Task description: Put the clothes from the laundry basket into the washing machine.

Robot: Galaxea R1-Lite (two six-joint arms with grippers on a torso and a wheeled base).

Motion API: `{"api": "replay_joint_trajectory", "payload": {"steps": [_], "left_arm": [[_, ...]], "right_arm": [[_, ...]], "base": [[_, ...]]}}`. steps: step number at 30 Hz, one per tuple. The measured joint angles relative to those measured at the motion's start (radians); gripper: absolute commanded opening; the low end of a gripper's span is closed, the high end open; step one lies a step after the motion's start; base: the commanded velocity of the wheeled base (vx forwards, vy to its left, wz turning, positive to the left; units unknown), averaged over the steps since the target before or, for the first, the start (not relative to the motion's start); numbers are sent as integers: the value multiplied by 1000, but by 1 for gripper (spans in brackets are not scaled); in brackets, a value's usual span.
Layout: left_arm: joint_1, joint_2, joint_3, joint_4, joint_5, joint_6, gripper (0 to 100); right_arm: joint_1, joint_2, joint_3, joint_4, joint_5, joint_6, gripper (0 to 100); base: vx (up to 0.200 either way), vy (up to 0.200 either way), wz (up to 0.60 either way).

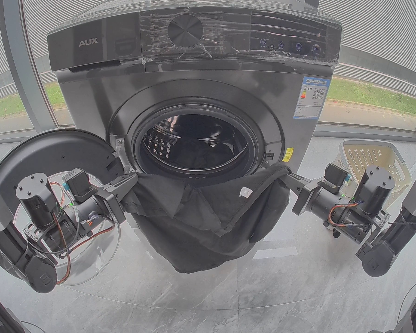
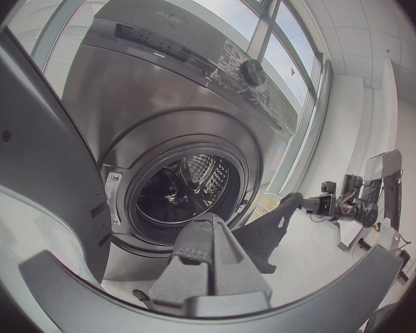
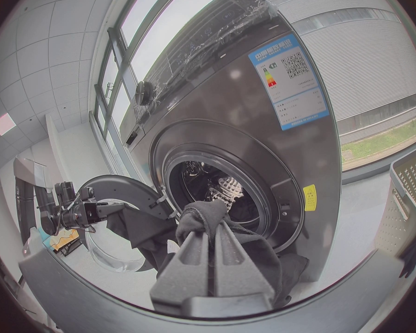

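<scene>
Shirt (image 1: pixel 203 213), dark, is pinched at either end by your left gripper (image 1: pixel 133 179) and right gripper (image 1: pixel 285 175), stretched between them; it sags just below the washing machine's (image 1: pixel 194 84) open drum mouth; the swung-open door (image 1: pixel 51 151) stands by your left arm; the laundry basket (image 1: pixel 374 156) sits behind your right.
</scene>
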Motion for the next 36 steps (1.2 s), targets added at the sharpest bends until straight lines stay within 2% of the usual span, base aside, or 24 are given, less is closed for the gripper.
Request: {"api": "replay_joint_trajectory", "payload": {"steps": [2, 5, 6, 36], "left_arm": [[0, 15, 1, 0, 0, 38, 0], [0, 28, 4, 0, 0, 75, 0], [0, 31, 6, 0, 0, 79, 0], [-13, 35, 30, 0, -3, 83, 0]], "right_arm": [[3, -8, -12, 0, -7, 0, 0], [6, -16, -37, 0, -28, 2, 0], [8, -17, -41, 0, -36, 2, 0], [59, -1, -47, 0, -72, 2, 0]], "base": [[0, 0, 0], [0, 0, 0], [0, 0, 0], [0, 0, 0]]}}
